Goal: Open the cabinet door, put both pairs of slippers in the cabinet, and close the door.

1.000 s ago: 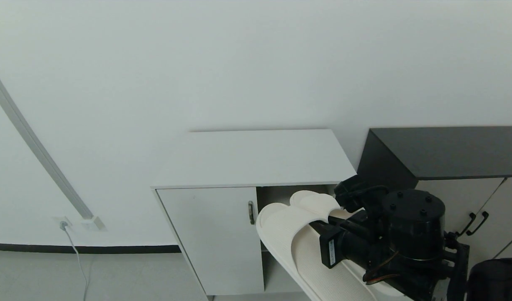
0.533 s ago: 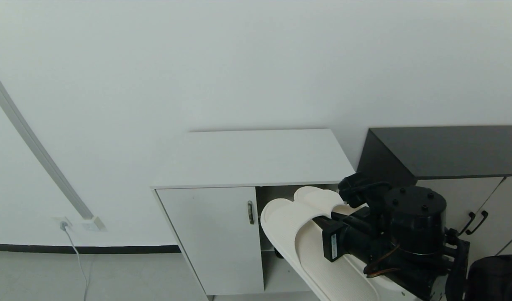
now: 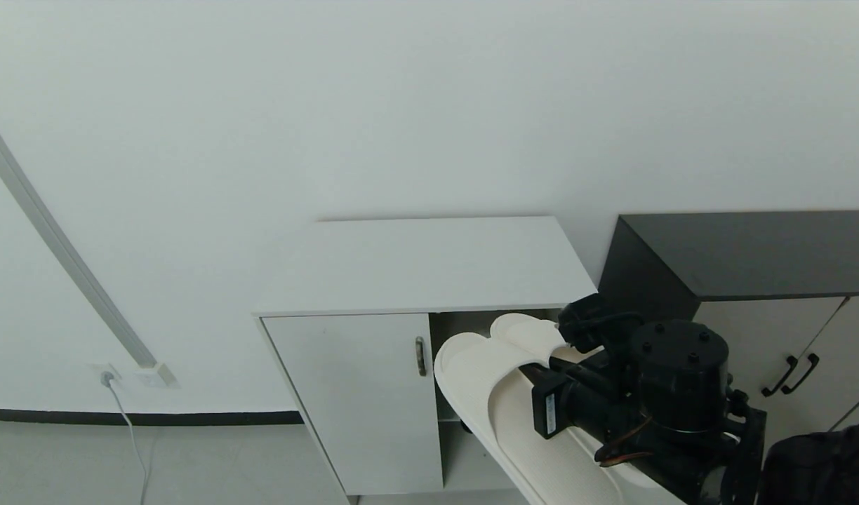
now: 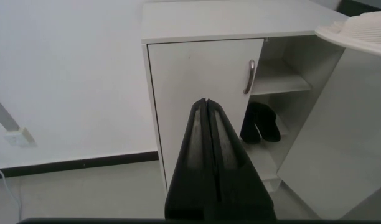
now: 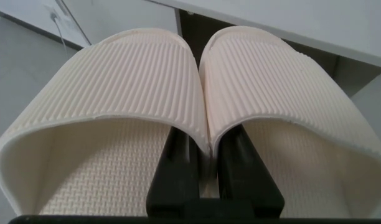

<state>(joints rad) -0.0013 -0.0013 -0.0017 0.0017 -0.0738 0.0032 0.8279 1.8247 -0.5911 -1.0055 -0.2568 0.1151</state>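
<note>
Between the black fingers of the right gripper (image 5: 203,158), clamped tight, sit the adjoining inner edges of a pair of cream ribbed foam slippers (image 5: 141,81). They lie side by side, toes pointing at the open right half of the white two-door cabinet (image 3: 429,263), just below its top panel. Its left door (image 3: 352,393) is closed, with a slim metal handle (image 3: 420,356) at its edge. A pair of dark shoes (image 4: 262,121) rests on a lower shelf (image 4: 268,146) inside. Facing the cabinet, the left gripper (image 4: 206,104) presses its fingers together on nothing.
</note>
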